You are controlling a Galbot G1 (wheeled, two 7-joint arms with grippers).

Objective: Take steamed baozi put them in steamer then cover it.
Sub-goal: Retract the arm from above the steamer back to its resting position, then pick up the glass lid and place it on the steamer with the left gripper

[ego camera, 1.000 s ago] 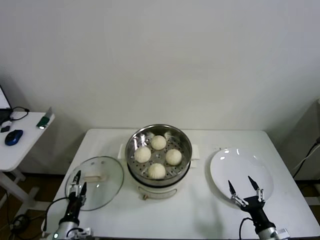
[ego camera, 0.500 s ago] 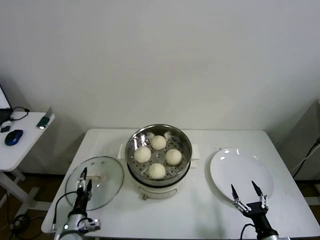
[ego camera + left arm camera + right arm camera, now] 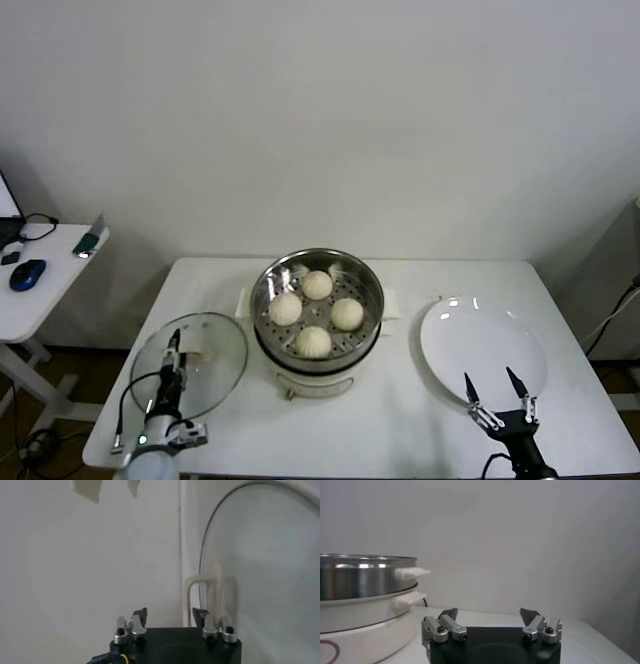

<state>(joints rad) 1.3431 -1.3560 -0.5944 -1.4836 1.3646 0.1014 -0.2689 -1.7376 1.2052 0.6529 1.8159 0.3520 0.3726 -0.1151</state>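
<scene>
A lab or office-like test room — a bare white wall behind a plain white tabletop, with a side desk carrying a computer mouse and cables — staged cookware, no kitchen fittings.

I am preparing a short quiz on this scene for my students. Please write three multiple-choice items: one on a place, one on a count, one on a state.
1. Where does the glass lid lie?
A. on the steamer
B. on the table to the steamer's left
C. on the white plate

2. How many steamed baozi are in the steamer?
A. two
B. three
C. four

3. In what state is the white plate?
A. empty
B. holding one bun
C. covered by the lid

Answers:
1 B: the lid lies flat beside the pot, with the left gripper at its handle.
2 C: four buns sit on the perforated tray.
3 A: nothing lies on it; the right gripper stands open at its near edge.
</scene>
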